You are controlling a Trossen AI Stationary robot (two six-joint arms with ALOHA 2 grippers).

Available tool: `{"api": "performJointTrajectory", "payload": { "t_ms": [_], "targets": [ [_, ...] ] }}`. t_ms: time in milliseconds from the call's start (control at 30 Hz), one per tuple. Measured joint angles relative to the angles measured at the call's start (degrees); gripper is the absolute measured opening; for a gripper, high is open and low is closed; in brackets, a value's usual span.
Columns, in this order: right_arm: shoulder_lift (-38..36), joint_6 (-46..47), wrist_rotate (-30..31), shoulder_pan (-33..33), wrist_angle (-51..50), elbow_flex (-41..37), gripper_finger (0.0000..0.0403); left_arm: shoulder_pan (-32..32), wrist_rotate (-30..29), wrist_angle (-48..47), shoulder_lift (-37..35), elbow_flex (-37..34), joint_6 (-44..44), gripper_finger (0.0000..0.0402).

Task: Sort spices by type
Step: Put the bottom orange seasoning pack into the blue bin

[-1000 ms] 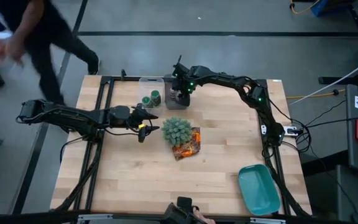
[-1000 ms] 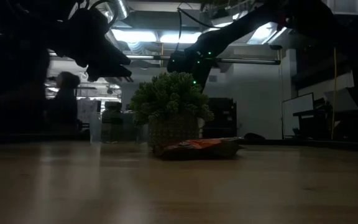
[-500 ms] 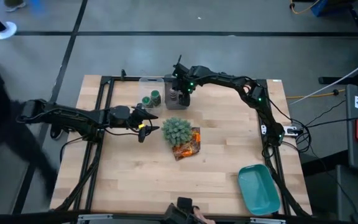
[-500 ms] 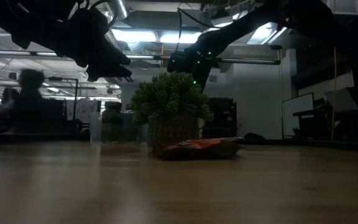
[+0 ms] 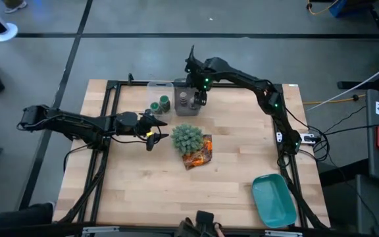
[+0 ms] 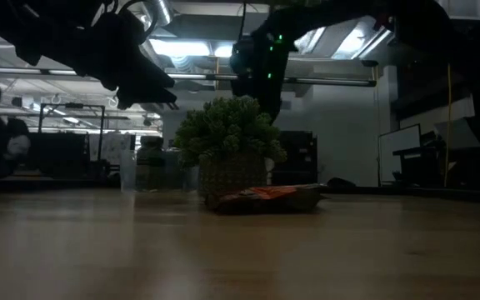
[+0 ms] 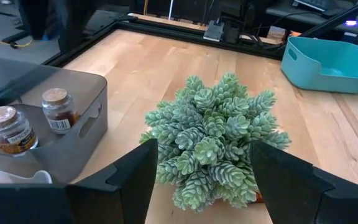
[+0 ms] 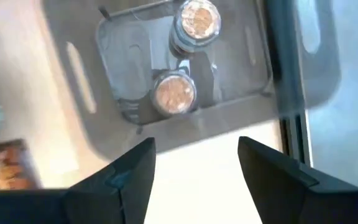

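1. Since a second ago, the right gripper (image 5: 199, 94) has lifted clear of the grey bin (image 8: 123, 106); its fingers (image 8: 272, 174) are spread wide and empty.
2. Two grey-brown spice jars (image 8: 175, 93) stand in that bin at the table's far edge.
3. Two green spice jars (image 5: 160, 103) sit just left of the bin.
4. Left gripper (image 5: 158, 129) hovers left of the spiky ball (image 5: 187, 137), fingers wide apart, holding nothing.

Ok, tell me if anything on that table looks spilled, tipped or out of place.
Nothing looks spilled or tipped. Two grey-brown jars stand upright in the grey bin, two green jars upright beside it. The only untidy thing: the orange snack packet lies crumpled partly under the spiky green ball.
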Motion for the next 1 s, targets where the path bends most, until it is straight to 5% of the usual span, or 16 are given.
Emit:
{"api": "performJointTrajectory", "payload": {
  "t_ms": [267,500,1000],
  "targets": [
    [-2.29,7.08,-5.38,4.33,-17.28,3.73,0.0229,-0.51,-0.03,0.17,1.23,0.00,2.59,0.0239],
    [-3.85,10.37,-10.35,14.59,-16.60,3.71,0.0229,-2.75,-0.01,0.62,3.58,0.02,4.37,0.0239],
    [-4.16,19.16,10.09,45.96,-16.49,2.13,0.0229,-2.95,-0.02,2.70,3.85,0.02,4.00,0.0239]
  ]
}}
